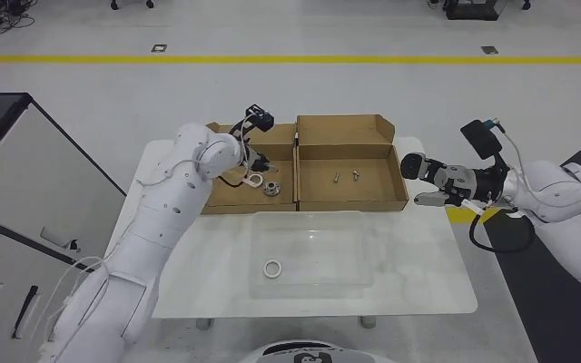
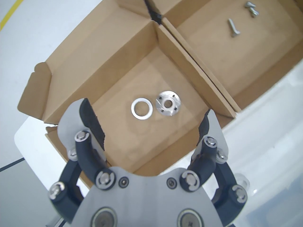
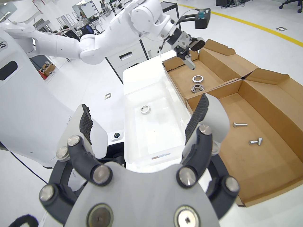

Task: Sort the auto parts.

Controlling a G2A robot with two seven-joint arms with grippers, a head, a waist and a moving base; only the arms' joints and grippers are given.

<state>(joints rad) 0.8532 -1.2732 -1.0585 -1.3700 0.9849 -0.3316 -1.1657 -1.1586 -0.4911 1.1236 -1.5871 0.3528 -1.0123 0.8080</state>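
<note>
Spread fingers of the left gripper hung above the left box, over a washer and flange lying flat. One ring lay in the clear tray, toward the robot from that gripper. The right gripper, fingers also spread, sat at the surface edge, farther off. The tray looked open from above.

Two boxes, three bolts, two rings, one flange, one tray
</note>
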